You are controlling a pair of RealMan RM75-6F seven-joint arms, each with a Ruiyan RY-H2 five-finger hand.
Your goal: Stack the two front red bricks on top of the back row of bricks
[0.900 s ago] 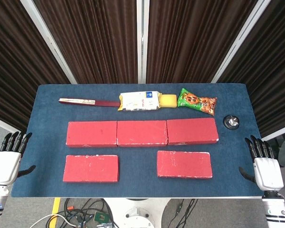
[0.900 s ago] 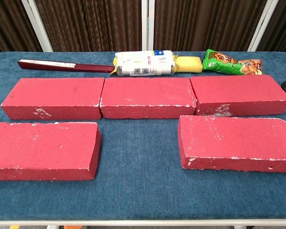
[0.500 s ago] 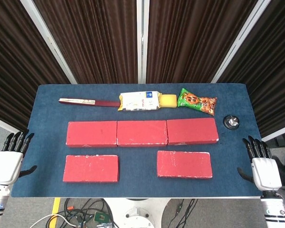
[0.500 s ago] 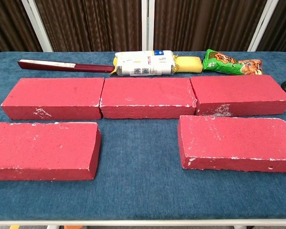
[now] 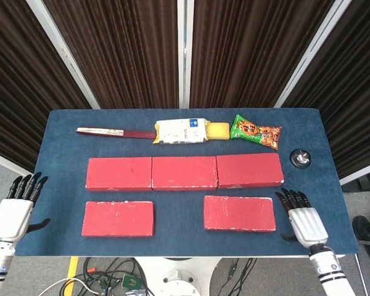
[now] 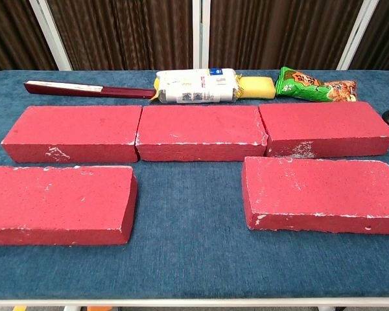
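Our right hand (image 5: 306,222) hovers over the front right corner of the desk (image 5: 61,142), fingers spread apart and holding nothing, its fingertips just beside the right end of the front right brick (image 5: 239,213) without clearly touching it. Our left hand (image 5: 13,213) hangs off the front left edge of the desk, fingers likewise apart and empty, well apart from the front left brick (image 5: 118,218). Neither hand shows in the chest view.

Both front bricks lie flat on the blue desk, with a wide gap of bare cloth between them. Behind them the back row of bricks (image 5: 184,172) runs in a line of three set end to end, touching one another; nothing sits on top of it. In the chest view the front left brick (image 6: 58,204) and the front right brick (image 6: 321,194) lie just in front of the back row (image 6: 198,132), apart from it.

Further back lie a dark red chopstick box (image 5: 115,132), a white packet (image 5: 182,131) touching a yellow sponge (image 5: 219,131), and a green snack bag (image 5: 255,132). A small black knob-like object (image 5: 301,158) sits near the right edge.
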